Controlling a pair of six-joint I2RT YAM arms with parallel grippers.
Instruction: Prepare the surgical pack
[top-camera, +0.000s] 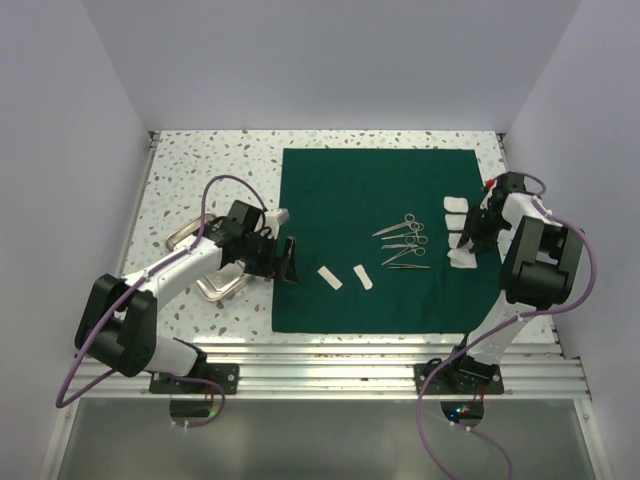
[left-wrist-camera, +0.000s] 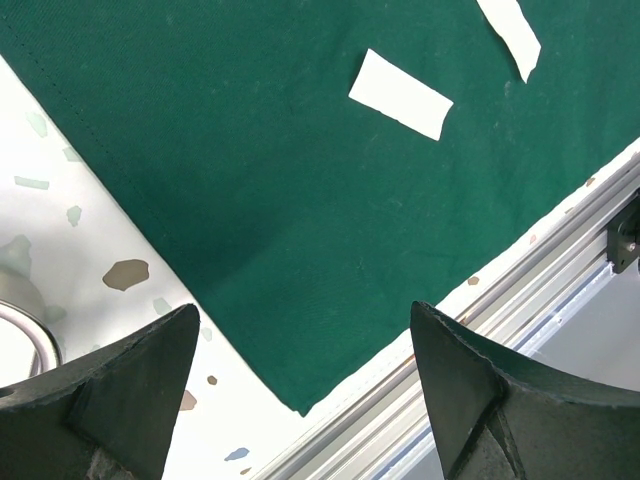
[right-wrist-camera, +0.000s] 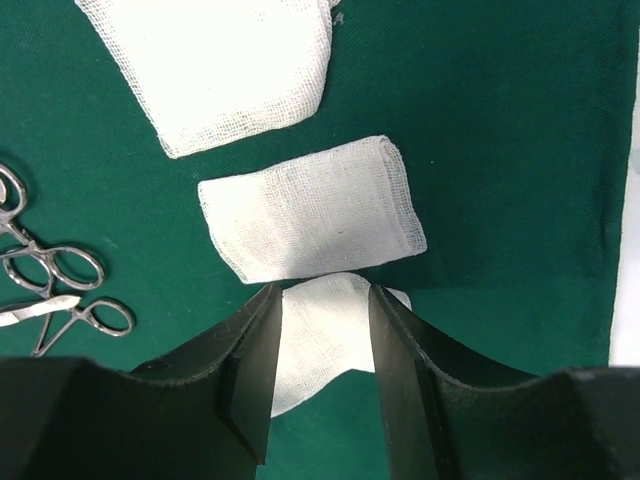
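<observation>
The dark green drape (top-camera: 380, 200) lies spread flat on the table. Several steel scissor-like instruments (top-camera: 405, 240) lie at its middle, with two white strips (top-camera: 330, 278) near its front. White gauze pads (top-camera: 455, 205) lie at its right edge. My right gripper (top-camera: 470, 240) is down on the drape, its fingers part open astride a bunched gauze pad (right-wrist-camera: 325, 340); two more pads (right-wrist-camera: 310, 215) lie just beyond. My left gripper (top-camera: 285, 258) is open and empty over the drape's near left corner (left-wrist-camera: 300, 400). The small metal tray (top-camera: 215, 287) sits under the left arm.
An aluminium rail (top-camera: 380, 350) runs along the table's front edge, also in the left wrist view (left-wrist-camera: 520, 300). White walls close in the back and both sides. The tray's rim (left-wrist-camera: 20, 330) shows beside my left finger.
</observation>
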